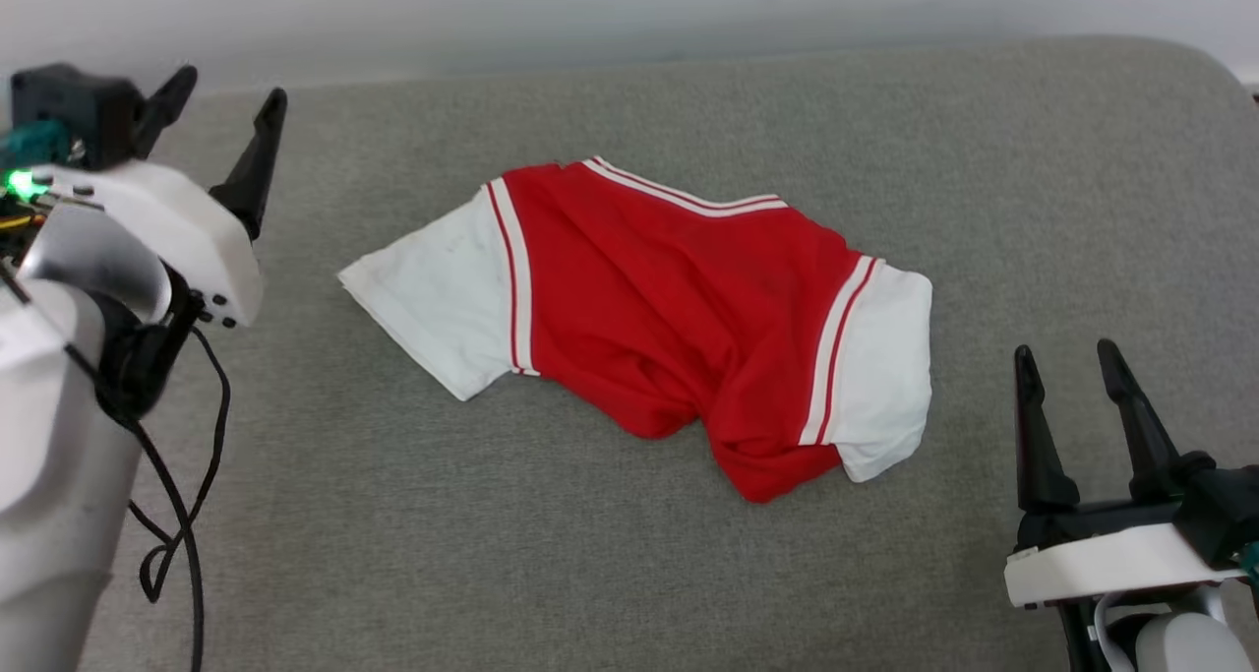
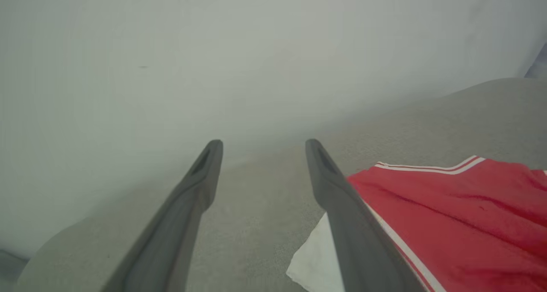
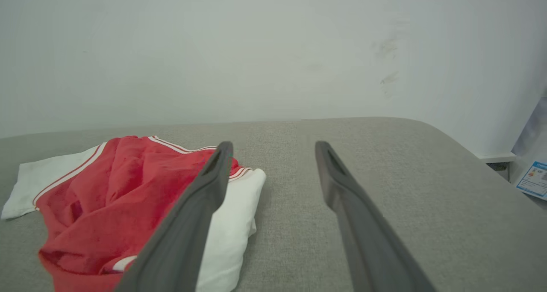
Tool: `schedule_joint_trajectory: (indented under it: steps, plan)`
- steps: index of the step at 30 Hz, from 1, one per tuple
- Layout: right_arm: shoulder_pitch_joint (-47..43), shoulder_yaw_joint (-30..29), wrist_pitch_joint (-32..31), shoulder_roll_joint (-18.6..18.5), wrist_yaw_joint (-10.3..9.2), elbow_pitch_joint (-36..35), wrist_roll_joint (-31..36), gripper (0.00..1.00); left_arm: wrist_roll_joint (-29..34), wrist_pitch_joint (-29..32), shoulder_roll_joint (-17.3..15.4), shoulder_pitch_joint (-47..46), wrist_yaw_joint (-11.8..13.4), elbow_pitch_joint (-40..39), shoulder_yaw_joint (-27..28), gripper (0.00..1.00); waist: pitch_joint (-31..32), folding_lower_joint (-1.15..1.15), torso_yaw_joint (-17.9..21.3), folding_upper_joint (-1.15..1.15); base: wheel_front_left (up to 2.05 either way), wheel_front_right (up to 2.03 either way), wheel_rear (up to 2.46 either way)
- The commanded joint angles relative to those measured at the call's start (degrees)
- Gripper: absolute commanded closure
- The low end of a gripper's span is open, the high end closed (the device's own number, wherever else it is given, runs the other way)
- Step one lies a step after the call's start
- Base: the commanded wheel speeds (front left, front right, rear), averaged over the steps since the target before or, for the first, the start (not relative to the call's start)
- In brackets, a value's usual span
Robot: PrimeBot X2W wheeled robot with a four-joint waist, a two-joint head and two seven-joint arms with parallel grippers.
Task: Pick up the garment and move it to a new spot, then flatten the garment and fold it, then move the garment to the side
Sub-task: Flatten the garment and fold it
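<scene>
The garment (image 1: 669,308) is lying crumpled near the middle of the grey fabric-covered tabletop (image 1: 393,534). In the head view its red body is bunching into folds toward 5 o'clock. One white sleeve is spreading flat toward 9 o'clock and the other is folding over at 3 o'clock. The white-and-red striped trim is running along the garment's edge at 12 o'clock.

The left claw (image 1: 228,90) is hovering at 10 o'clock in the head view, well apart from the garment. Its two dark fingers are standing wide apart and gripping nothing. In the left wrist view the left claw (image 2: 263,142) is pointing over bare grey fabric, and the garment (image 2: 461,215) is lying at 4 o'clock, partly behind one finger.

The right claw (image 1: 1064,350) is sitting at 4 o'clock in the head view, near the folded sleeve but not touching it, with its fingers also spread and empty. In the right wrist view the right claw (image 3: 274,143) is facing a pale wall (image 3: 273,48), and the garment (image 3: 107,198) is lying at 8 o'clock.

A black cable (image 1: 182,515) is dangling from the left arm at 8 o'clock in the head view.
</scene>
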State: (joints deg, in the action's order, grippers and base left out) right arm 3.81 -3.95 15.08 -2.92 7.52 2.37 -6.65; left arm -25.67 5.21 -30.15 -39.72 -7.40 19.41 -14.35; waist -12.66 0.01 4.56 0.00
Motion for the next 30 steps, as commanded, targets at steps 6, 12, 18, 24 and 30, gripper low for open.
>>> schedule_joint_trajectory:
  steps: [6,12,18,24,30]
  plan:
    - [2.42,-0.2,0.14,0.1,-0.05,-0.76,-0.26,0.0,-11.5,17.98,-5.15,-6.36,-0.02,3.05,-9.22,0.0,-4.91,-0.01,2.73,0.0,0.0,0.0,0.0]
    - [3.98,0.16,0.14,0.09,-0.05,-1.17,-0.47,0.0,-16.89,27.14,-7.82,-9.17,-0.02,6.07,-15.63,0.0,-7.46,-0.01,3.95,0.0,0.0,0.0,0.0]
    - [5.06,0.22,0.14,0.09,-0.06,-1.6,-0.56,0.0,-18.71,30.04,-8.91,-10.8,-0.01,9.19,-21.62,0.0,-9.65,-0.01,5.08,0.0,0.0,0.0,0.0]
    - [5.65,0.33,0.14,0.09,-0.06,-1.97,-0.84,0.0,-19.54,34.02,-10.15,-11.11,-0.02,12.52,-28.47,0.0,-11.51,-0.01,5.97,0.0,0.0,0.0,0.0]
    - [5.83,0.19,0.14,0.1,-0.06,-2.07,-1.18,0.0,-23.75,37.7,-10.71,-10.02,-0.1,12.44,-34.41,0.0,-12.19,-0.01,6.16,0.0,0.0,0.0,0.0]
